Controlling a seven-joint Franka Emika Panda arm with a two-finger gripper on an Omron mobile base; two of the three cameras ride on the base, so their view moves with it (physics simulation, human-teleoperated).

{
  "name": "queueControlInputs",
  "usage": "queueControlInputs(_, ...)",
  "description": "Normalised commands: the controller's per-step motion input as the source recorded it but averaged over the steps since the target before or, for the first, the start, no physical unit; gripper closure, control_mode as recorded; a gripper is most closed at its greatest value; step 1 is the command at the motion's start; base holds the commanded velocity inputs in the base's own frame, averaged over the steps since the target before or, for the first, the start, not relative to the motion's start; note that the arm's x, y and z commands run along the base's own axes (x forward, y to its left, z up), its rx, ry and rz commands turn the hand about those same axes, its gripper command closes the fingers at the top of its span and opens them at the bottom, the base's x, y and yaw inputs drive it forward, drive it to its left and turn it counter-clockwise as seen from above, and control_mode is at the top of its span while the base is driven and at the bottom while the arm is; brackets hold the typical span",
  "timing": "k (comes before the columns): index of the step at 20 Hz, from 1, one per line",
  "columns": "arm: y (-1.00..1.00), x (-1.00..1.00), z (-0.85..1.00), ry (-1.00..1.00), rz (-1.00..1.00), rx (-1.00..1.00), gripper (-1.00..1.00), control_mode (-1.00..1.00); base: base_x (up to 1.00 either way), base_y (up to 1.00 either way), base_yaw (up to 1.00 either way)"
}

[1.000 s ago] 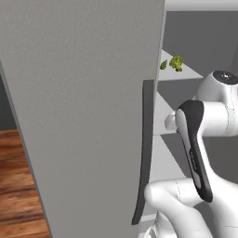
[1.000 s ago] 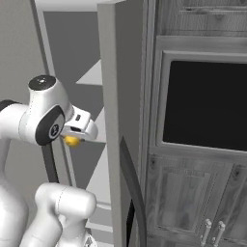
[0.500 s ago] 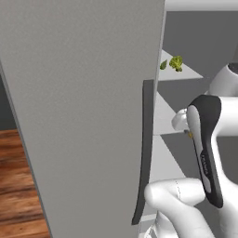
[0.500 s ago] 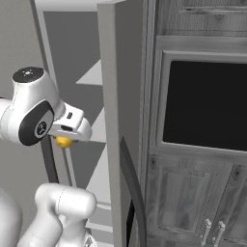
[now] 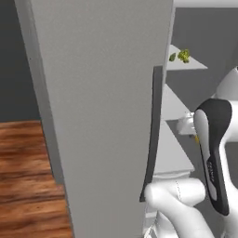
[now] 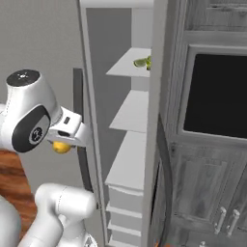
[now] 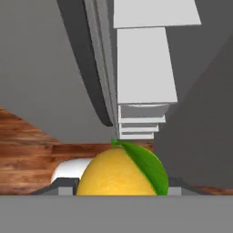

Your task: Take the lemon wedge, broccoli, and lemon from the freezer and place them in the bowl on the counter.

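Note:
My gripper (image 6: 61, 144) is shut on the lemon (image 7: 119, 175), a yellow fruit with a green leaf that sits low in the hand view. From the right base view the lemon (image 6: 61, 147) hangs under the hand, out in front of the open freezer (image 6: 130, 159). The broccoli (image 5: 184, 56) lies on the top inner shelf, where it also shows as a green clump (image 6: 148, 61). Beside it lies a small yellow-green piece (image 5: 172, 57); I cannot tell whether it is the lemon wedge. The bowl and the counter are out of view.
The open freezer door (image 5: 102, 102) with its dark curved handle (image 5: 152, 135) stands on the arm's right. Dark wood-grain cabinets with a black oven window (image 6: 217, 96) flank the freezer's right. Wooden floor (image 5: 28, 176) lies lower left.
The hand has swung left and back from the shelves with the lemon still in it. The right base view has shifted, so more of the inner shelves show.

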Motion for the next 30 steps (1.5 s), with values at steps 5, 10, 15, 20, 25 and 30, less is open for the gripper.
queueControlInputs(5, 0.00, 0.00, 0.00, 0.00, 0.00, 0.00, 1.00, 1.00, -0.47, 0.78, 0.80)
queueControlInputs(10, 0.00, 0.00, 0.00, 0.00, 0.00, 0.00, 1.00, 1.00, -0.30, 0.38, 0.98)
queueControlInputs(15, 0.00, 0.00, 0.00, 0.00, 0.00, 0.00, 1.00, 1.00, 0.39, -0.03, 0.90)
queueControlInputs(20, 0.00, 0.00, 0.00, 0.00, 0.00, 0.00, 1.00, 1.00, 1.00, 0.11, 0.52)
queueControlInputs(25, 0.00, 0.00, 0.00, 0.00, 0.00, 0.00, 1.00, 1.00, 1.00, 0.22, 0.38)
queueControlInputs(30, 0.00, 0.00, 0.00, 0.00, 0.00, 0.00, 1.00, 1.00, 1.00, 0.27, 0.32)
